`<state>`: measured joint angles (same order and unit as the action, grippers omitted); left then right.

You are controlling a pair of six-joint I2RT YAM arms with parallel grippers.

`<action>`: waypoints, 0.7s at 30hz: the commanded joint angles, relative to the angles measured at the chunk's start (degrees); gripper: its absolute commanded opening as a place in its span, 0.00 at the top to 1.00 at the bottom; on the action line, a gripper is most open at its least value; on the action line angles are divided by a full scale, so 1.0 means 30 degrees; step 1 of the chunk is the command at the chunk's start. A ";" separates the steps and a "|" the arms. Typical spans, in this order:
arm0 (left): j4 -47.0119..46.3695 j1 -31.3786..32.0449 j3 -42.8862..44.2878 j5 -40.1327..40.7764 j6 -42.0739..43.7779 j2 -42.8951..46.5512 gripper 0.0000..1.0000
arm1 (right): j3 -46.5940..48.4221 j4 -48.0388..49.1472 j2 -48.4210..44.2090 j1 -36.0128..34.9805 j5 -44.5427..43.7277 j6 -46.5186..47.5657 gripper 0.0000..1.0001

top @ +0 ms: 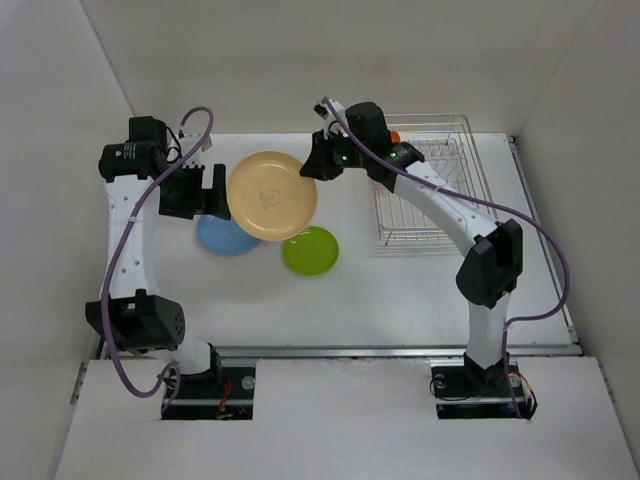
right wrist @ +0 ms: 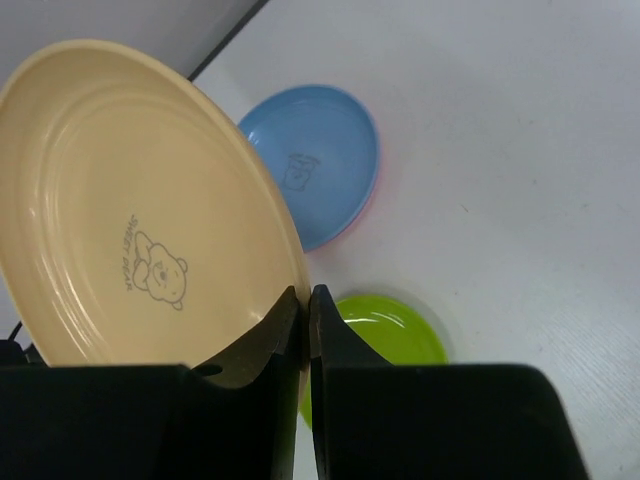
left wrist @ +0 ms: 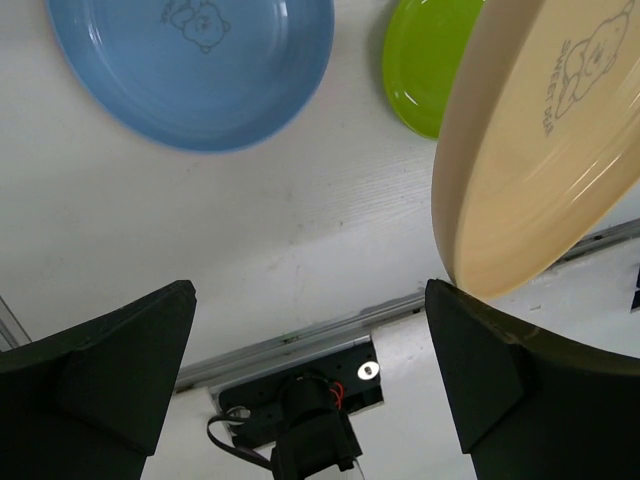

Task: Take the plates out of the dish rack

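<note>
Plate handover from right to left was the step in hand: the right gripper [right wrist: 303,300] pinched the rim of the cream-yellow plate [top: 270,195], carried tilted above the table, well left of the dish rack [top: 425,215]. The left gripper [left wrist: 310,290] stood spread wide, farther left of the rack. It seemed best to close the left gripper on the plate's rim before letting go with the right.

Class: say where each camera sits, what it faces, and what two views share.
Top external: above, behind the arms, looking down at table, dish rack, both arms.
Left wrist: faces down past open left gripper at blue plate.
Right wrist: faces along right gripper, shut on cream plate.
Shared: both wrist views show the green plate.
</note>
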<state>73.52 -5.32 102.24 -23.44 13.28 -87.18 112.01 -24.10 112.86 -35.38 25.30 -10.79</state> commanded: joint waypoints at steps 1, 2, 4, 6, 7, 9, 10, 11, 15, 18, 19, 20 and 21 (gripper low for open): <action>-0.0892 0.0397 -0.0006 -0.1940 -0.0063 -0.0033 0.04 | 0.0518 0.3023 -0.0793 -0.1361 0.4135 -0.1151 1.00; -0.0892 0.0397 -0.0006 -0.2319 -0.0061 -0.0033 0.04 | 0.0516 0.3023 -0.0793 -0.1362 0.3555 -0.1151 1.00; -0.0658 0.0397 -0.0006 -0.2848 0.0144 -0.0033 0.04 | 0.0197 0.2700 -0.0793 -0.1538 0.2000 -0.1151 1.00; -0.0658 0.0397 0.0372 -0.3868 0.0611 0.0143 0.04 | -0.0156 0.2525 -0.0793 -0.1538 0.1384 -0.0977 1.00; -0.0426 0.0397 0.0374 -0.4398 0.0903 0.0346 0.04 | -0.0361 0.2525 -0.0793 -0.1538 0.1120 -0.0975 1.00; -0.0015 0.0397 0.0609 -0.5859 0.1431 0.0524 0.02 | -0.0597 0.2525 -0.0793 -0.1538 0.1118 -0.0975 1.00; -0.0013 0.0397 0.0609 -0.6100 0.1607 0.0698 0.02 | -0.0597 0.2525 -0.0793 -0.1538 0.1118 -0.0975 1.00; -0.0013 0.0397 0.0609 -0.6102 0.1609 0.0699 0.02 | -0.0597 0.2525 -0.0793 -0.1538 0.1118 -0.0975 1.00; -0.0013 0.0397 0.0025 -0.6102 0.1812 0.0524 0.02 | -0.0773 0.2730 -0.0996 -0.1538 0.0913 -0.0975 1.00; 0.1879 0.0397 0.0023 -0.7475 0.3974 0.0348 0.02 | -0.1123 0.2730 -0.1201 -0.1538 -0.0519 -0.0596 1.00; 0.2732 0.0397 0.0371 -0.7972 0.4997 0.0174 0.02 | -0.1124 0.2556 -0.1203 -0.1538 -0.0871 -0.0391 1.00; 0.3640 0.0397 0.0549 -0.8789 0.6226 0.0172 0.02 | -0.1124 0.2554 -0.1406 -0.1538 -0.1078 -0.0389 1.00; 0.4490 0.0397 0.0724 -0.9029 0.7311 0.0172 0.02 | -0.1327 0.2554 -0.1408 -0.1538 -0.1283 -0.0389 1.00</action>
<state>76.86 -4.75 102.24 -40.66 25.41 -87.20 108.60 -20.34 112.49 -36.91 21.76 -11.51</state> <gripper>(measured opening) 0.975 0.099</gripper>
